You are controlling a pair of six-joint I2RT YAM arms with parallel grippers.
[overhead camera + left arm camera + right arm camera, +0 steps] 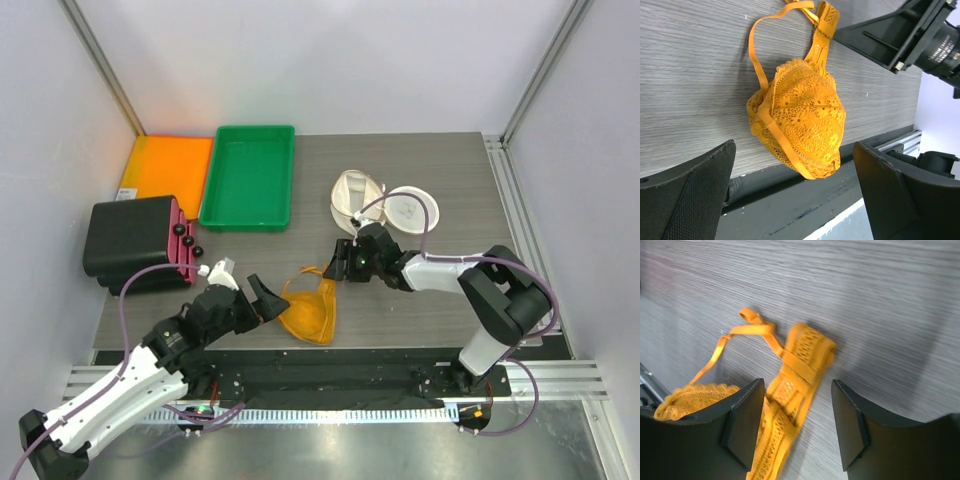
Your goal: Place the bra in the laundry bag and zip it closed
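Jaws on the left gripper (268, 300), lower left, stand apart flanking the bra (310, 310) at centre; the right gripper (343, 262), likewise spread, straddles its band. Upper right, the laundry bag (385, 205) seems unzipped. Best pinch bunched lace, not a strap.

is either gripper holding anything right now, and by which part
Nothing is held. Both are open: the left gripper straddles the cups of the bra, the right gripper its lace band.
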